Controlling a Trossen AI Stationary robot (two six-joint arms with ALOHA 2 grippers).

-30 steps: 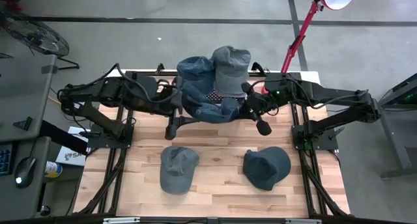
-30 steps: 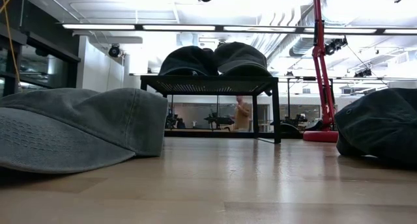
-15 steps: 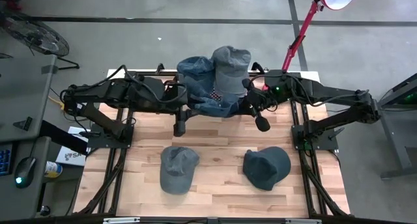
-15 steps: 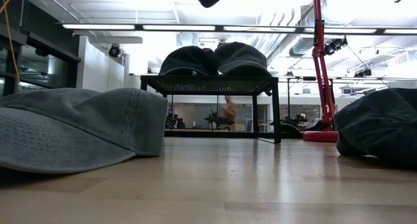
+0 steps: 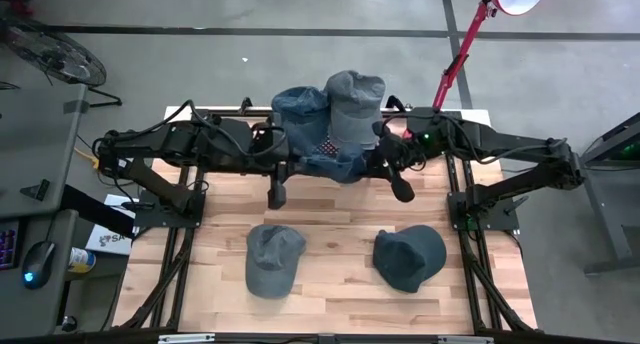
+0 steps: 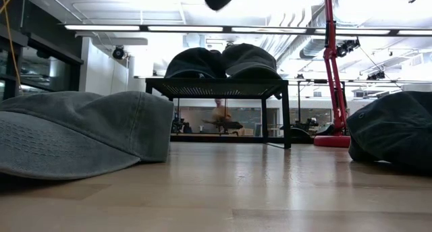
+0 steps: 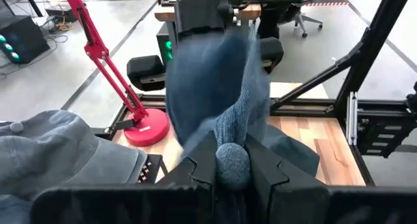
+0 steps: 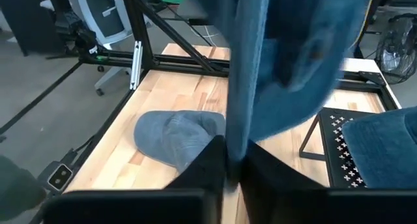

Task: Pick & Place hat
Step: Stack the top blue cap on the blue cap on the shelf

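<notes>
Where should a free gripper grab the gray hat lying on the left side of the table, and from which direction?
Take the gray hat by its brim, the flat thin edge at the near end of the table, coming straight down from above. The crown is soft and domed, so it would likely squash or slip. Right now both the left gripper and the right gripper are shut on the blue hat.
</notes>
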